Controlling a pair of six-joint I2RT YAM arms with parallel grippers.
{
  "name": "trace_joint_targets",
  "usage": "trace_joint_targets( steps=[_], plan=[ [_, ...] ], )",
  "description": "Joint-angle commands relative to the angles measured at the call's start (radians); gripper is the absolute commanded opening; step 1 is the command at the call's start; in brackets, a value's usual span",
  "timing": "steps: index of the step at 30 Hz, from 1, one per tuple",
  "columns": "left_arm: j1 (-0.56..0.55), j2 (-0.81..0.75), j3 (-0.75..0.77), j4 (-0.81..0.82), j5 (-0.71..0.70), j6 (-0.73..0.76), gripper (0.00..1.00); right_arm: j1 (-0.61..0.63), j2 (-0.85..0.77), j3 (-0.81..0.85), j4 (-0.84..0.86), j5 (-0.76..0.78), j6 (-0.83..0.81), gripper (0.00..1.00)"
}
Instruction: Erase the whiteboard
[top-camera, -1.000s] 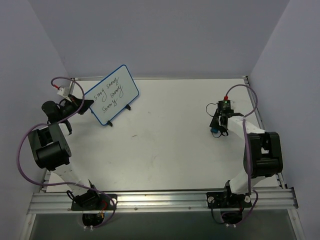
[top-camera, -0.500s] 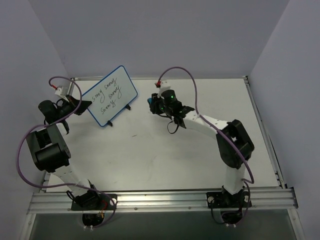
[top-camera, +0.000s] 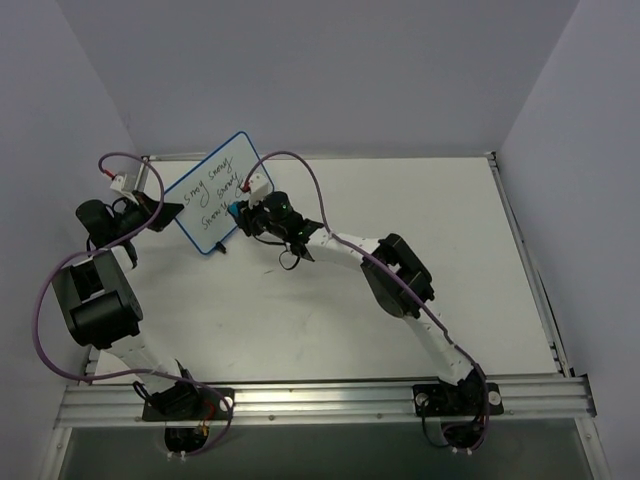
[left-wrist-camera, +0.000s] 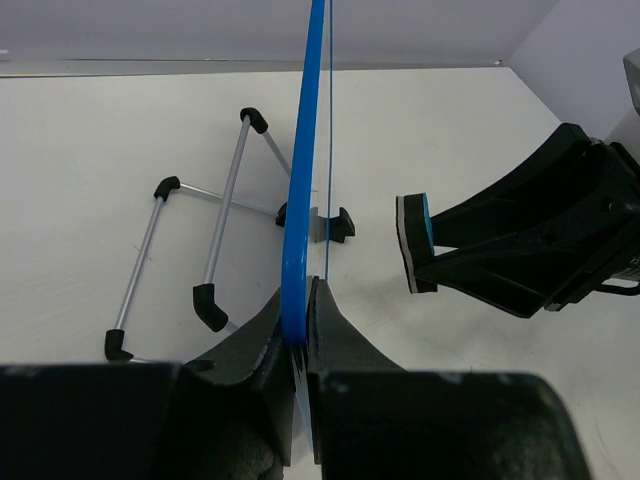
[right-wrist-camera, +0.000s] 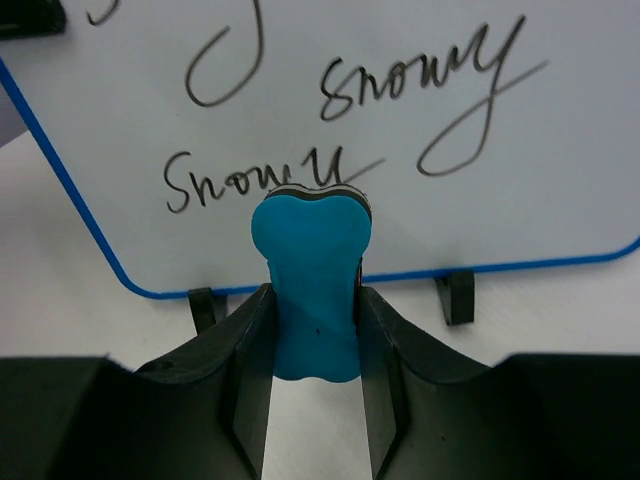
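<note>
**A:** How's the left gripper (left-wrist-camera: 300, 306)?
**B:** Jaws pinched on the edge of the whiteboard (top-camera: 222, 190), standing at ten o'clock on the table (top-camera: 450, 200).
**A:** And the right gripper (right-wrist-camera: 312, 300)?
**B:** Jaws squeezing a blue eraser (right-wrist-camera: 311, 235), just off the handwriting (right-wrist-camera: 260, 180), not touching!

The left tool (left-wrist-camera: 300, 302) pinches the whiteboard (left-wrist-camera: 306, 150) edge, an eraser (left-wrist-camera: 415, 245) just beside.

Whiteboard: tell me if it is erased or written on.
Written on: black "Snowy" handwriting covers the whiteboard; the blue eraser sits short of it.
</note>
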Motion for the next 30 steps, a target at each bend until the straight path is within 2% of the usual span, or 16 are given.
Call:
trace_joint_targets(
  steps=[1, 9, 16, 19, 25, 30],
  plan=[
    [0.014, -0.023, -0.016, -0.074, -0.088, 0.135, 0.02, 0.026, 0.043, 0.07, 0.183, -0.019, -0.068, 0.04],
    [0.01, -0.042, -0.025, -0.103, -0.095, 0.159, 0.02, 0.059, 0.187, 0.311, 0.227, -0.034, -0.053, 0.03],
    [0.008, -0.037, -0.02, -0.109, -0.096, 0.161, 0.02, 0.076, 0.213, 0.354, 0.311, -0.048, -0.033, 0.0],
    [0.008, -0.037, -0.02, -0.11, -0.094, 0.162, 0.02, 0.091, 0.227, 0.386, 0.297, -0.037, -0.058, 0.0],
    [0.003, -0.057, -0.037, -0.103, -0.101, 0.172, 0.02, 0.1, 0.33, 0.584, 0.23, -0.039, -0.045, 0.0],
    [0.002, -0.057, -0.037, -0.104, -0.088, 0.176, 0.02, 0.108, 0.354, 0.612, 0.253, -0.004, -0.05, 0.0]
  ],
)
